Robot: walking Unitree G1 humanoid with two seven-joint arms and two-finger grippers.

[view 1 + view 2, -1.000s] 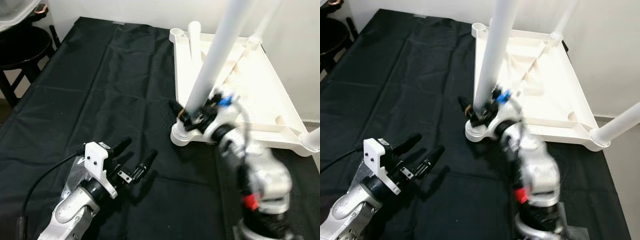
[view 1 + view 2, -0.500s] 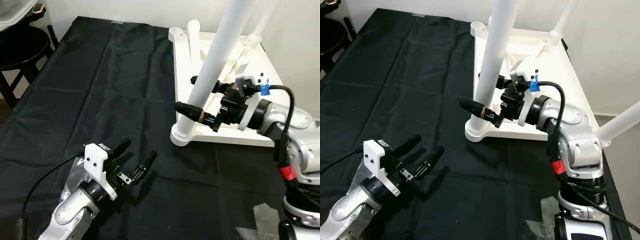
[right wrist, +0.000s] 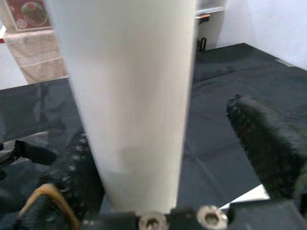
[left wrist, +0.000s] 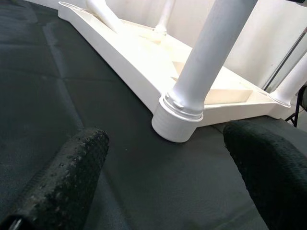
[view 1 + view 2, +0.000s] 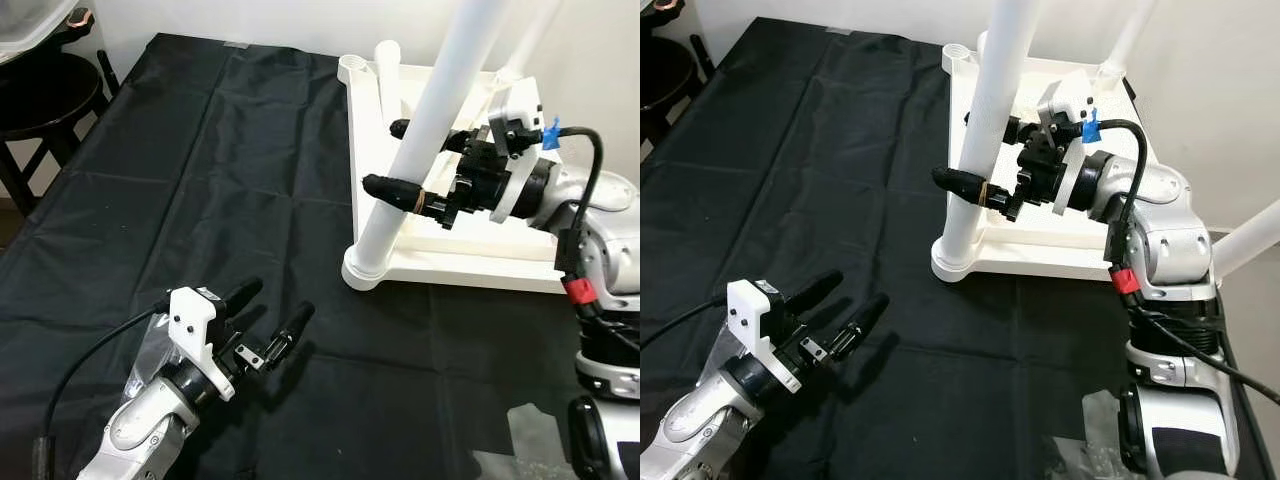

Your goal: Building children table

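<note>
Children's table (image 5: 500, 200) is lying upside down on the black-covered worktop (image 5: 200, 200), its white leg (image 5: 430, 130) standing upright in the near corner socket. Right end effector (image 5: 400, 158) is straddling this leg, fingers spread wide on either side. Left end effector (image 5: 270, 315) is hovering over the cloth, well apart, fingers spread.

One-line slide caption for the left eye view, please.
Right tool straddles the upright white table leg socketed in the upturned tabletop; left tool hovers open over black cloth.
</note>
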